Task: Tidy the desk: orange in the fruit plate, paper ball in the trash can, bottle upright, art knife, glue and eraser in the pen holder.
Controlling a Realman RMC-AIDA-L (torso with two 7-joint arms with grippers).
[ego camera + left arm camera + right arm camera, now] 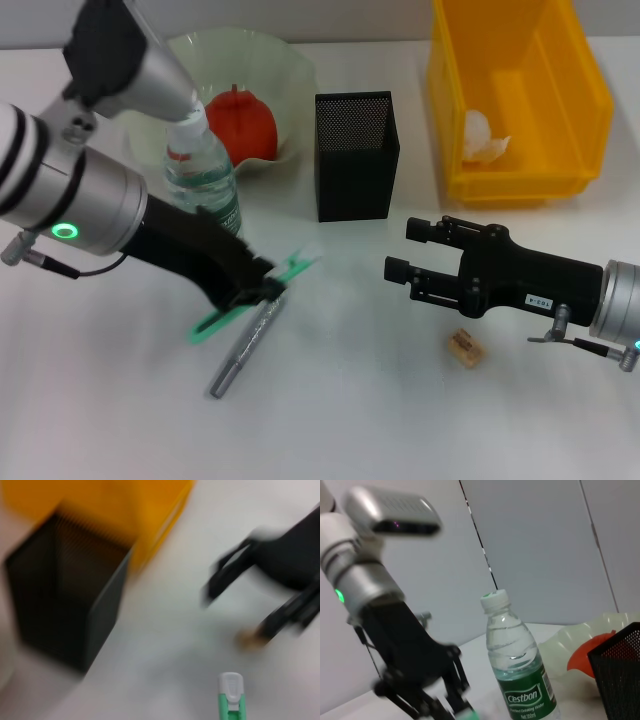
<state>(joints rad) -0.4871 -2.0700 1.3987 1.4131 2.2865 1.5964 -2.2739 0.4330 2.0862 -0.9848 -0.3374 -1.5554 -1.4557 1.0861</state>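
- Fingers of the left gripper (262, 292) are closed on the green art knife (255, 297), which slants above the white desk (350, 400); its pale tip shows in the left wrist view (231, 690).
- Right gripper (400, 250) hangs low over the desk with its two black fingers (425, 230) spread apart and nothing between them.
- Nearest the front edge, a grey metallic pen-like stick (245, 345) lies on the desk just under the art knife.
- Eraser (465, 348), a small tan block, lies on bare desk just beside the right gripper's body, not touching it.
- Between the two grippers the desk top is open white surface.
- Bottle (203, 178) stands upright beside the left arm, cap up; the right wrist view shows its green label (525, 697).
- Pen holder (356, 155), black mesh, stands mid-desk, well apart from both grippers.
- Fruit plate (290, 75) sits behind the bottle with the orange (245, 125) inside.
- Trash can (515, 95), yellow, stands at the far right with the paper ball (480, 135) in it.
- Behind the desk, pale wall panels (545, 545) close off the room.
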